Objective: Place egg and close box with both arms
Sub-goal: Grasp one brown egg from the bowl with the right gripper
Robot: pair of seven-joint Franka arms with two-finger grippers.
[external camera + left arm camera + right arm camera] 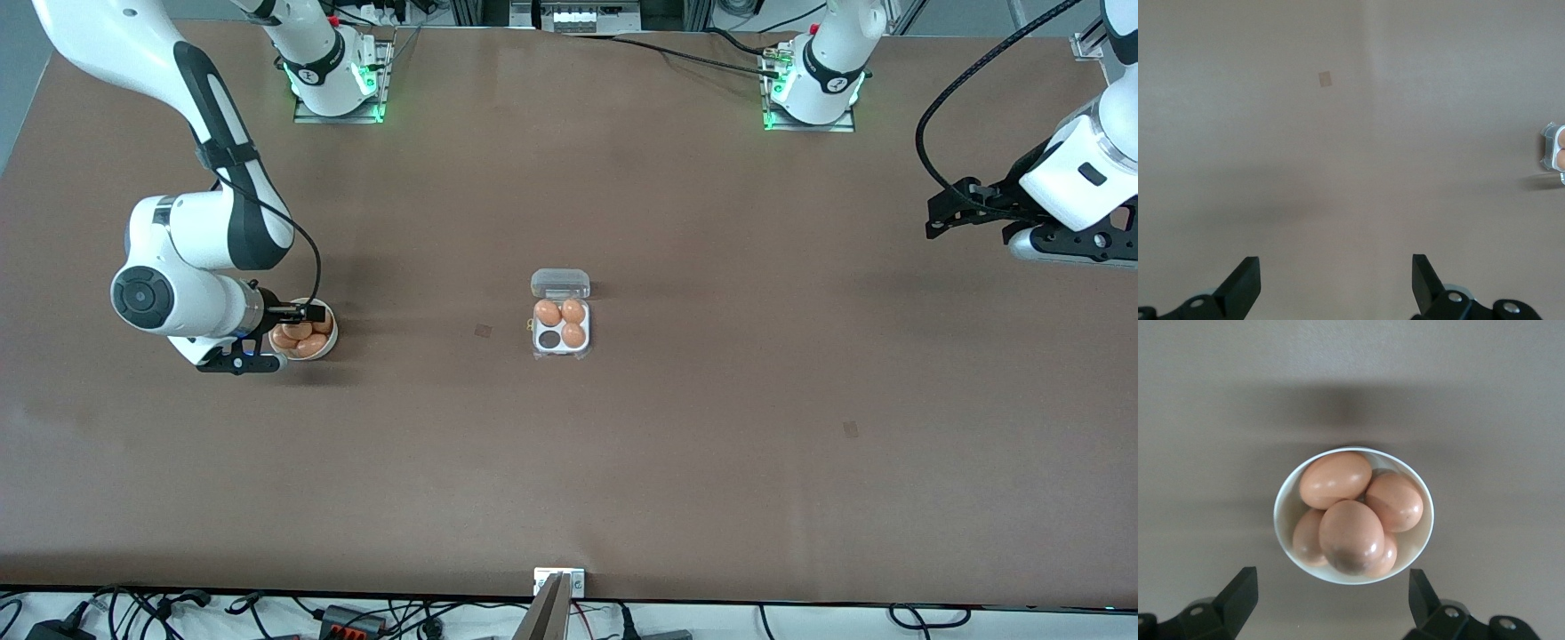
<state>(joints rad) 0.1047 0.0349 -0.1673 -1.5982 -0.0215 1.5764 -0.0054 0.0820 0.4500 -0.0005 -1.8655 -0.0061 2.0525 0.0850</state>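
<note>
desk (711, 427): matt brown, smooth | box (561, 336): white tray, clear plastic lid | eggs (1351, 535): glossy | bowl (1286, 500): smooth white

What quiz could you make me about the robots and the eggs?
1. True or false: the right end effector hangs open above the bowl of eggs.
2. How many eggs sit in the egg tray? A) two B) three C) four
3. Fill in: the tray's clear lid is ____.

Key:
1. True; the left end effector also shows open, above bare table near its own end.
2. B; one cup is empty.
3. open
</note>
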